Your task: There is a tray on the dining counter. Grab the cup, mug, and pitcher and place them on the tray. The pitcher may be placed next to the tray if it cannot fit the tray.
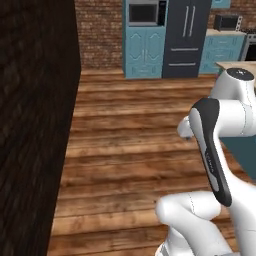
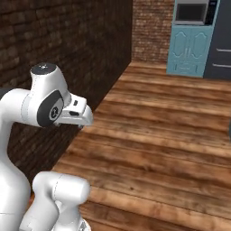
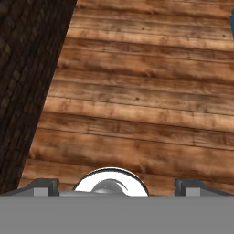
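Observation:
The tray, cup, mug and pitcher are out of view. My gripper [image 3: 116,188] hangs over bare wooden floor [image 3: 137,105], open, with nothing between its dark fingertips [image 3: 43,186], which stand wide apart. The arm is folded close to the base, and its white hand [image 2: 76,114] points down and forward. A beige counter top corner [image 1: 235,65] shows behind the arm at the right of the left base view. I cannot tell whether it is the dining counter.
A dark brick wall [image 1: 35,125] runs close along the left. Plank floor [image 1: 130,150] stretches ahead to teal cabinets with a built-in oven [image 1: 144,45], a dark fridge [image 1: 186,37] and a microwave [image 1: 227,22] on the far worktop.

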